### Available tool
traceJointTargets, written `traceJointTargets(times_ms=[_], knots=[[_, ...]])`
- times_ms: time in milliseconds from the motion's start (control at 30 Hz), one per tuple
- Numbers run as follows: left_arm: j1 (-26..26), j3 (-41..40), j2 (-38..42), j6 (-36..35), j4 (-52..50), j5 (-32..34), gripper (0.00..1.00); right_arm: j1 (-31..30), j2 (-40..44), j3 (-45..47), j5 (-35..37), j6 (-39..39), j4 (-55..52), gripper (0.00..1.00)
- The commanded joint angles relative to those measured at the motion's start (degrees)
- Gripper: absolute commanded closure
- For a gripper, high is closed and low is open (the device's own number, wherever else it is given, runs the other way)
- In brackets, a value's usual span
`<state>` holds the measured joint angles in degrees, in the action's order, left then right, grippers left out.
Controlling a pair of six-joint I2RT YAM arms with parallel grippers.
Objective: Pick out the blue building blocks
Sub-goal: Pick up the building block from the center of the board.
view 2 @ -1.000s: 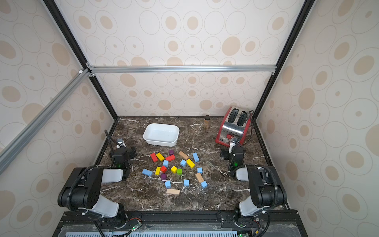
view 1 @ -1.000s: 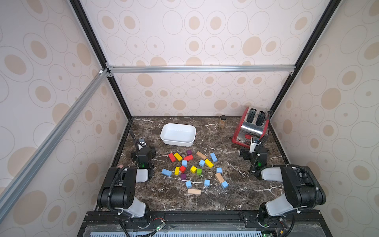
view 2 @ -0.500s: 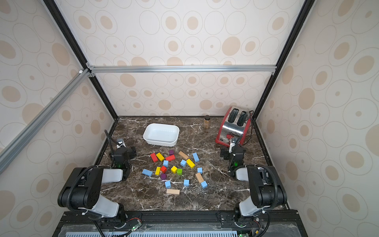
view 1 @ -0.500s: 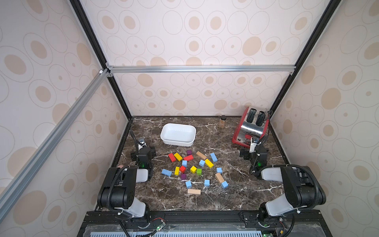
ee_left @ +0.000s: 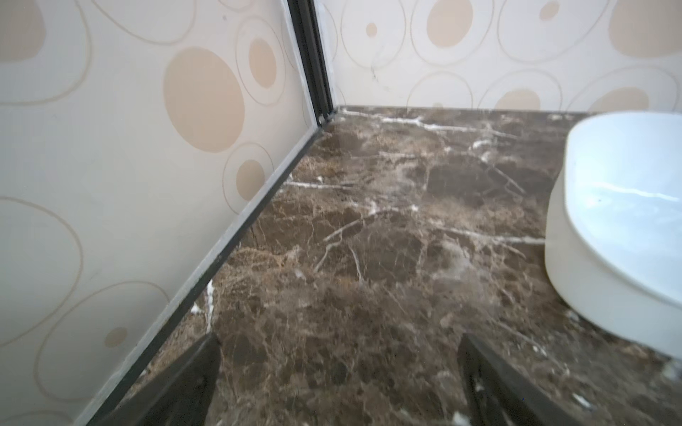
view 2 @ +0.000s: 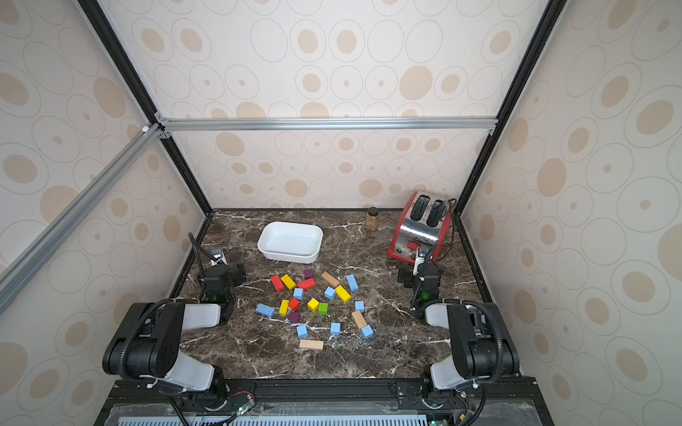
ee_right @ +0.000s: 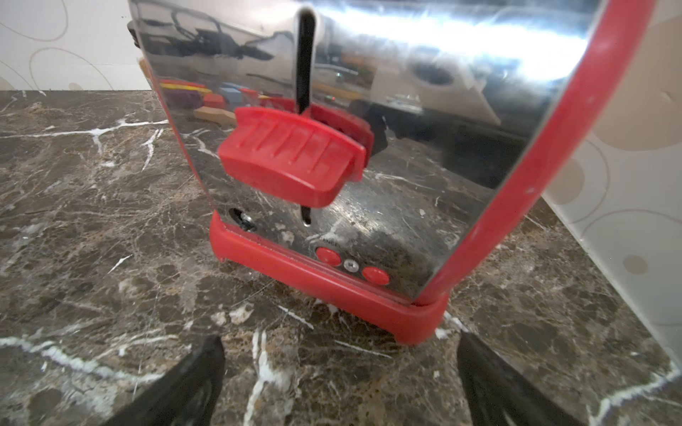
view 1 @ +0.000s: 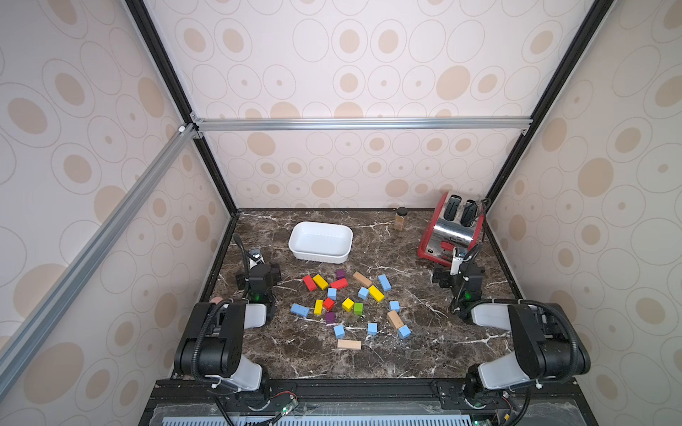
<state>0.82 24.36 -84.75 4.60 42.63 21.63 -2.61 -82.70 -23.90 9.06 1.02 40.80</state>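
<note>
**Desk:** Where are the blue building blocks [view 1: 363, 293]?

**Me:** I count eight in both top views. All of them lie loose on the marble worktop [view 1: 443, 350], mixed into the pile at its middle with red, yellow, green, purple and tan blocks. A long blue brick [view 1: 384, 282] lies at the pile's 1 o'clock and a second blue brick [view 1: 299, 310] at its 9 o'clock. Three blue cubes [view 1: 372, 328] run along the 6 o'clock edge, near a tan brick [view 1: 348, 344].

**Desk:** And your tools?

**Me:** My left tool [ee_left: 337, 372] sits out at 9 o'clock from the pile. Its fingers are spread wide over bare marble with nothing between them, and the white dish [ee_left: 590, 287] is just beside it. My right tool [ee_right: 339, 369] is at 3 o'clock, also spread and empty, close up to the red toaster [ee_right: 291, 162]. From the pile, the dish stands at 11 o'clock.
</note>
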Motion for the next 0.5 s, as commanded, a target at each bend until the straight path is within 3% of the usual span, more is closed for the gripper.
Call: traceJointTargets(times_ms=[0, 233, 467], knots=[[0.2, 7.3, 6.9, -2.1, -14.6, -2.3, 0.01, -0.2, 6.3, -2.6, 0.9, 0.1, -7.9, 0.0], [0.3, 18.5, 17.7, -2.7, -39.2, -6.9, 0.01, -0.8, 15.3, -12.3, -1.8, 3.5, -26.6, 0.0], [0.7, 30.0, 22.2, 0.7, -62.2, -11.9, 0.01, -4.5, 18.6, -21.8, -6.7, 3.4, -44.1, 0.0]])
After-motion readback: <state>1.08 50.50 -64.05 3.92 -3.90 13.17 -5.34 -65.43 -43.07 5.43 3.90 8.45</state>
